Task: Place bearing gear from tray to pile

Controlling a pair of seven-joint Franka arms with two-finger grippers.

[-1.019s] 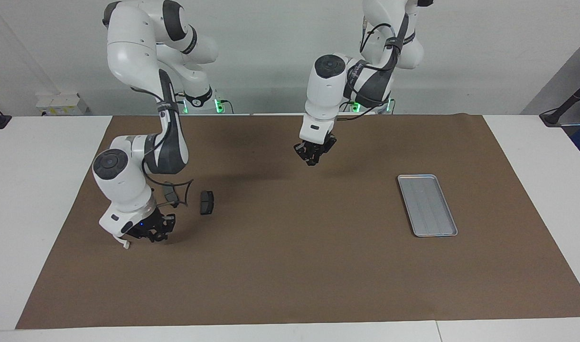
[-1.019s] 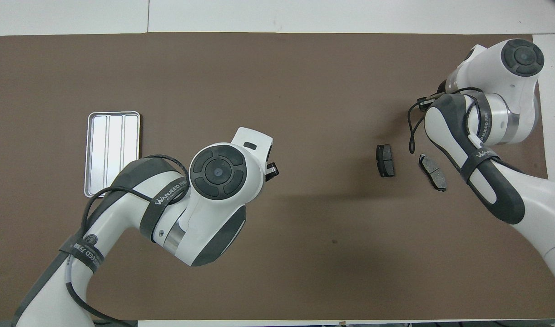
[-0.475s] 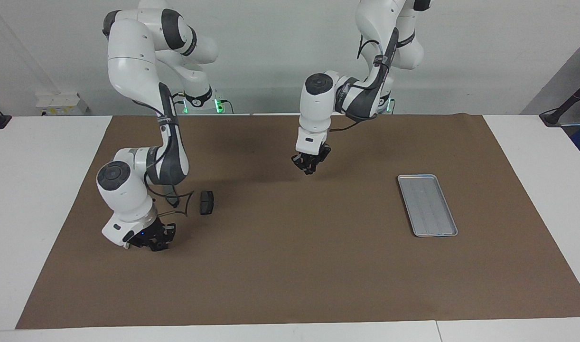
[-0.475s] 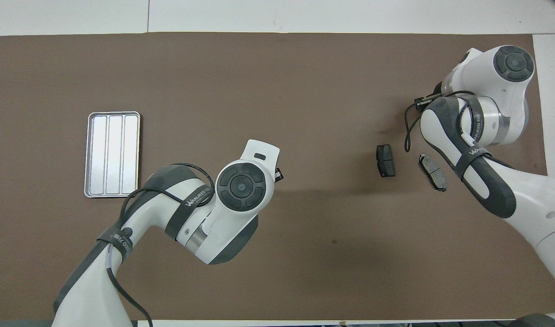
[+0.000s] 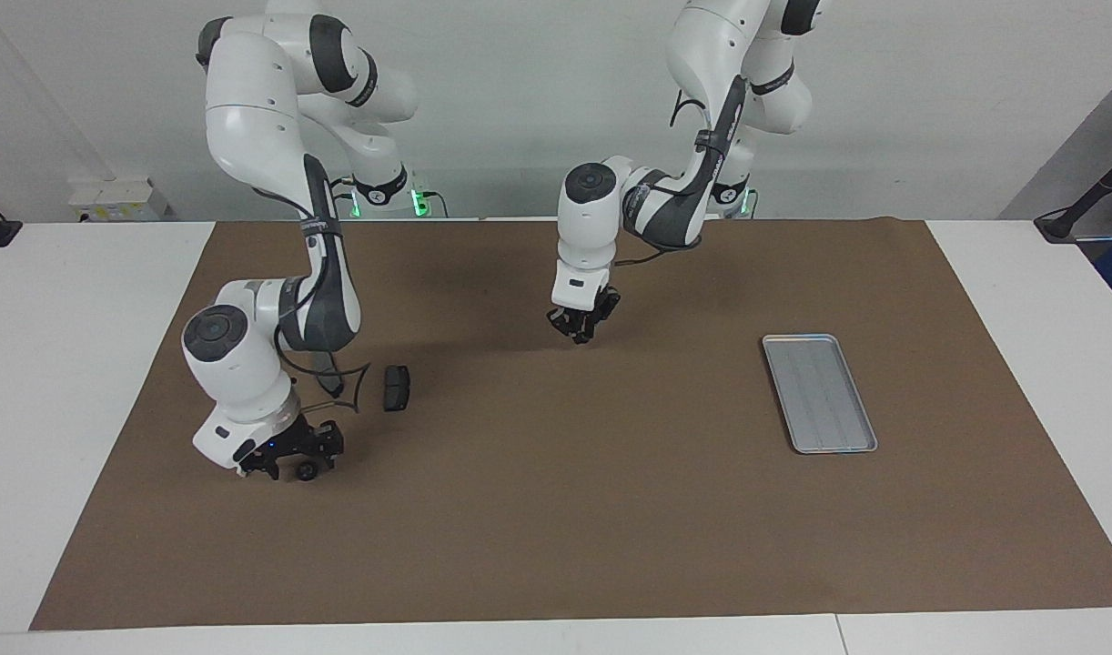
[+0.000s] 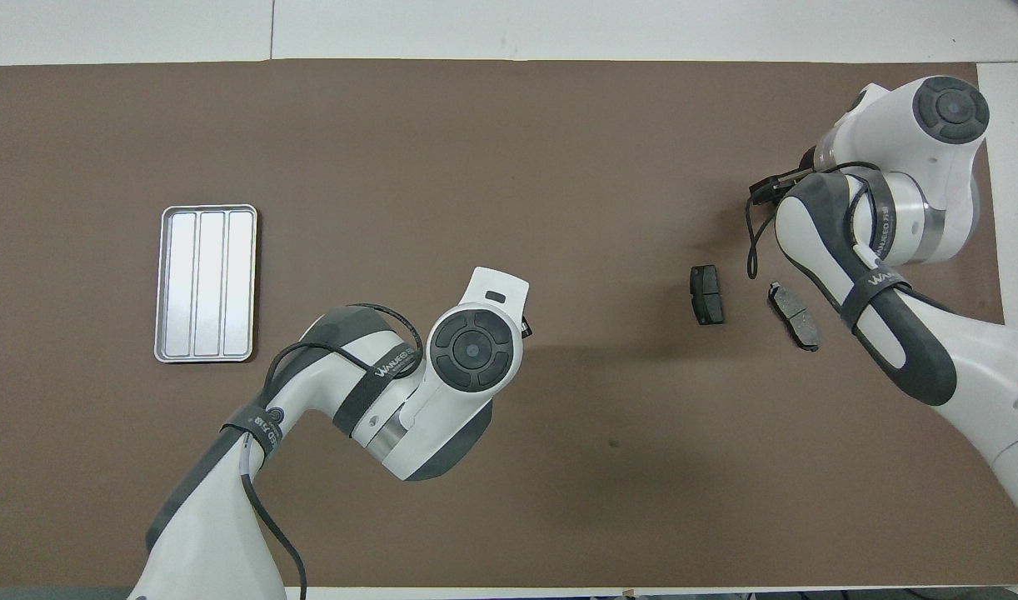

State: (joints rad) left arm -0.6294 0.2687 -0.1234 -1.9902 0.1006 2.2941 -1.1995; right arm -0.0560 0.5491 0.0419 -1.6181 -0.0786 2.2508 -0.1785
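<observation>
Facing view, item one: right gripper (image 5: 294, 461), black two-finger tool, low at the brown mat at the right arm's end of the table. A small dark round piece (image 5: 307, 471), wheel-like and probably the bearing gear, shows at its tips, touching or almost touching the mat. Half a second ago no such piece showed apart from the tool. The fingers are opening to let it go.

Item two: pile, two dark grey brake-pad-shaped pieces. One (image 5: 396, 387) lies just beside the right arm; the other (image 6: 793, 315) lies beside it, half under that arm. The round piece sits near them, farther from the robots. No white bracket is visible.

Item three: flat silver-grey ribbed metal tray (image 5: 819, 392), at the left arm's end, holding nothing, unmoved.

Item four: left gripper (image 5: 581, 325), over the middle of the mat, carrying nothing visible; it has drifted toward the right arm's end over the last second. The fingers are likely closed; whether on something cannot be told.

Judgement: the transfer looks nearly finished; release and retreat of the right arm appear to remain; whether the left gripper has anything to release cannot be told.
</observation>
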